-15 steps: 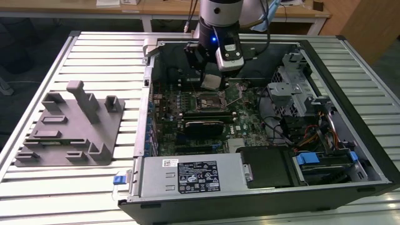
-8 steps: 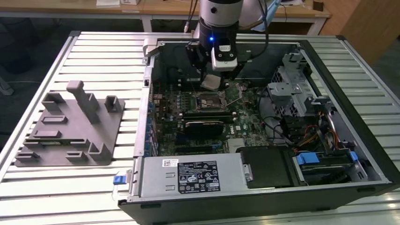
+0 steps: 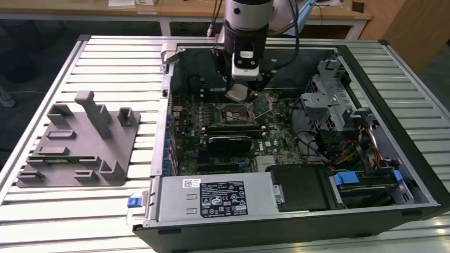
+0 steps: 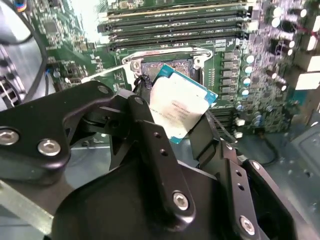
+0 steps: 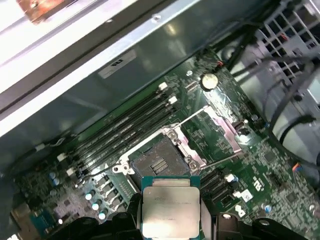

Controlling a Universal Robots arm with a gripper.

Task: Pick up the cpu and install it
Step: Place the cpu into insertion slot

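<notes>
The cpu (image 4: 178, 107) is a flat square chip with a shiny silver top and a teal rim; my gripper (image 4: 172, 117) is shut on it, one black finger (image 4: 145, 115) on each side. It hangs tilted just above the motherboard. In the first wrist view the cpu (image 5: 170, 210) sits right before the open socket (image 5: 157, 162), whose metal load frame (image 5: 220, 130) is swung up beside it. In the exterior view my gripper (image 3: 239, 92) holds the cpu (image 3: 237, 94) inside the computer case, just behind the socket (image 3: 235, 113).
The open case (image 3: 393, 174) lies on a slatted metal table (image 3: 105, 58). Memory slots (image 5: 125, 125), a drive cage (image 3: 330, 100), cables (image 3: 316, 142) and the power supply (image 3: 218, 197) surround the socket. A grey fixture plate with pegs (image 3: 81, 145) sits at the exterior view's left.
</notes>
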